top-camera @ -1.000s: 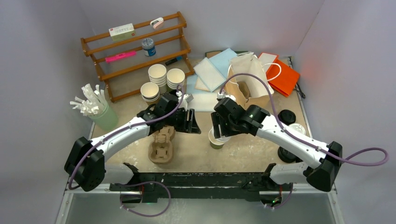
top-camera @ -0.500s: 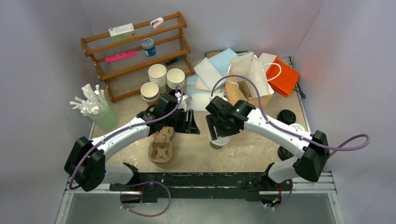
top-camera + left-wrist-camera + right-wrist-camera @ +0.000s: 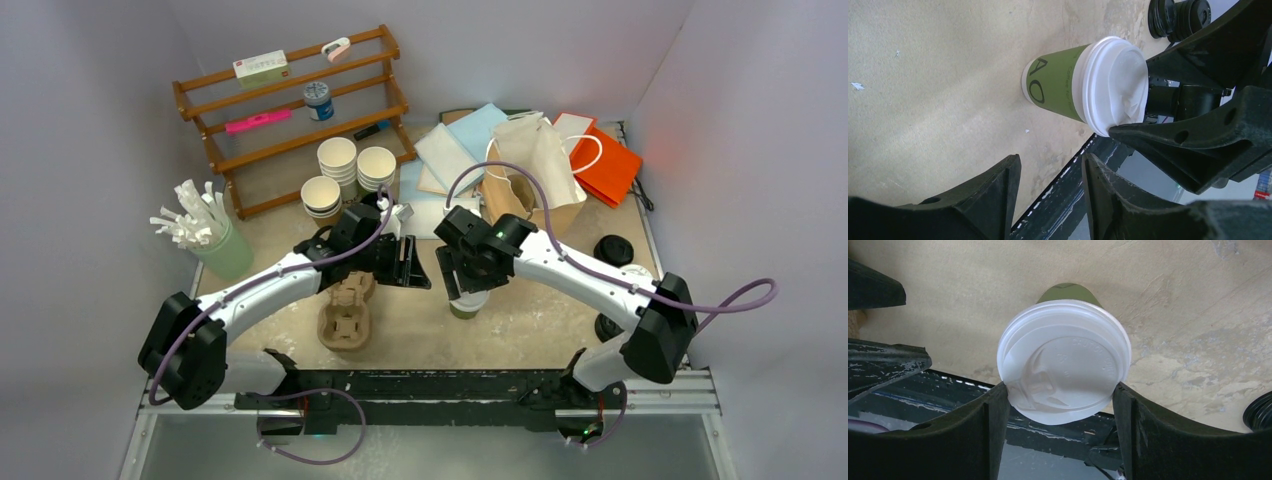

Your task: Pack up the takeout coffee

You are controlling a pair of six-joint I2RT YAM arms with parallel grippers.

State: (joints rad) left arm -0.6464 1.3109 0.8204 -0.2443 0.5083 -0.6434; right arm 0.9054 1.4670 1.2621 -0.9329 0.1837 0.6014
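Matt paper cup (image 3: 1055,82) carries smooth plastic lid (image 3: 1065,360).

Item: takeout coffee (image 3: 1055,82), a single green paper cup with black lettering on its side.
Lid: white plastic lid (image 3: 1065,360), domed, seated on the cup's mouth.
Pose: upright, base flat on the table (image 3: 923,75).
Place: middle of the table, towards its near edge.
Contact: the right hand (image 3: 1063,386) has a finger against the lid's rim on either side.
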